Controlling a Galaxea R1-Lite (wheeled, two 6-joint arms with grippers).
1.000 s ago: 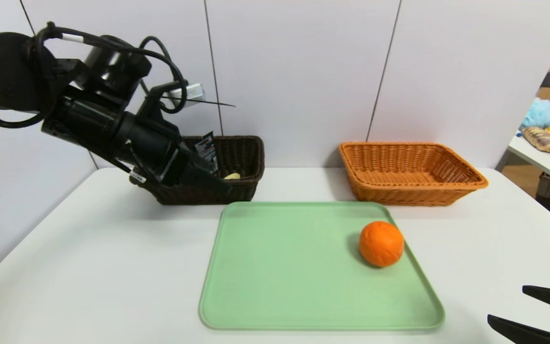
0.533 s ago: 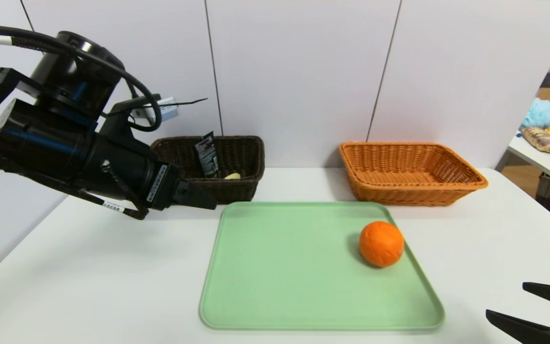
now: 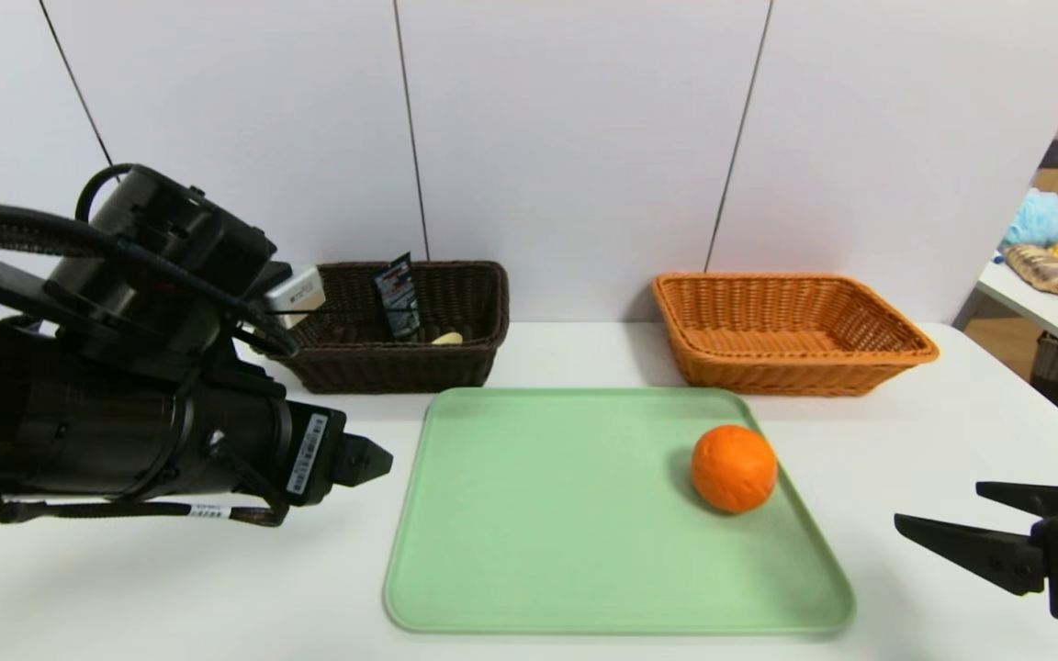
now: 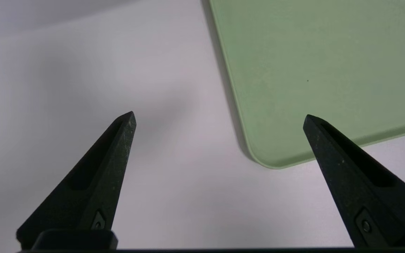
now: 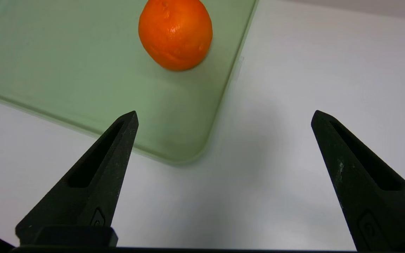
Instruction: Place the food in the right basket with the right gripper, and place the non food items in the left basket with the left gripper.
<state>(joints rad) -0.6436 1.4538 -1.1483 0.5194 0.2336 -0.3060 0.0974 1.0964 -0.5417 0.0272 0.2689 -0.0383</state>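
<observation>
The food, a round orange [image 3: 734,468], lies on the right side of a green tray [image 3: 538,514]. In the right wrist view the orange [image 5: 175,33] sits ahead of my right gripper [image 5: 224,113], which is open and empty. That right gripper [image 3: 938,505] hovers off the tray's near right corner. The black tube [image 3: 398,296] stands in the dark brown left basket [image 3: 465,367], with the pale spoon tip [image 3: 446,339] beside it. My left gripper [image 3: 373,459] is open and empty, left of the tray. The orange-tan right basket [image 3: 795,367] holds nothing.
Both baskets stand at the back of the white table [image 3: 171,569] against a grey wall. The left wrist view shows the tray's near corner [image 4: 311,70] over bare table. A second table with clutter [image 3: 1057,248] stands far right.
My left gripper has drawn back out of the dark basket and come down toward the near left, leaving the tube inside. My right gripper has moved in from the corner toward the tray.
</observation>
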